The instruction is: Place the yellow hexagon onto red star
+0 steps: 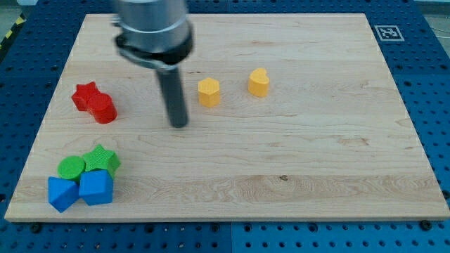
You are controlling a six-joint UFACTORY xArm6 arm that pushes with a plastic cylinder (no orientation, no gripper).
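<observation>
The yellow hexagon (208, 92) lies on the wooden board, above the middle. A second yellow block (259, 81), heart-like in shape, lies to its right. The red star (86, 95) lies at the view's left, touching a red round block (104, 109) at its lower right. My tip (179, 125) rests on the board just left of and below the yellow hexagon, a short gap apart from it, and well right of the red blocks.
A cluster sits at the lower left: a green round block (70, 167), a green star (103, 159), and two blue blocks (62, 193) (95, 187). A marker tag (386, 32) is at the board's (295, 161) top right corner.
</observation>
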